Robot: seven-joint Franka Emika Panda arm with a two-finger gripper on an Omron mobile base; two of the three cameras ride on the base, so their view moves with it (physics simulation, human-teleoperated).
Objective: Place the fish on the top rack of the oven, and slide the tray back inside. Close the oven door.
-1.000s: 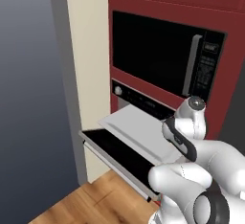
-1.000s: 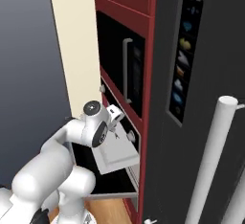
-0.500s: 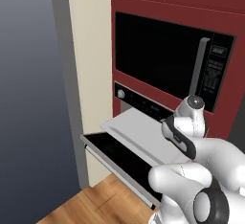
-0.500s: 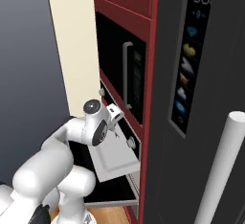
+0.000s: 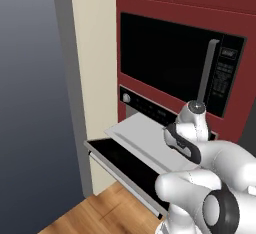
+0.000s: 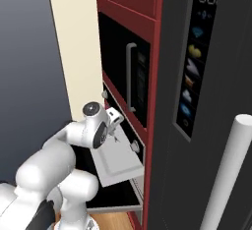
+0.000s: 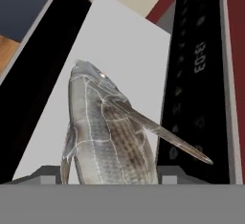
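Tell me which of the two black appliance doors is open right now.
The oven door, the lower one, folded down flat under the pulled-out tray. The microwave door above stays shut, upright.

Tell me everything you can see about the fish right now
The fish is slim and silvery-grey, with pale lines marking its body and a thin pointed fin jutting out to one side. In the hand view it rises from between the gripper's fingertips, head end pointing away from the hand, over the pale grey tray that is pulled out of the oven. It looks held in the gripper; whether it touches the tray cannot be told.

Black microwave (image 5: 175, 60), red cabinetry (image 5: 190, 0), wooden floor (image 5: 100, 213).
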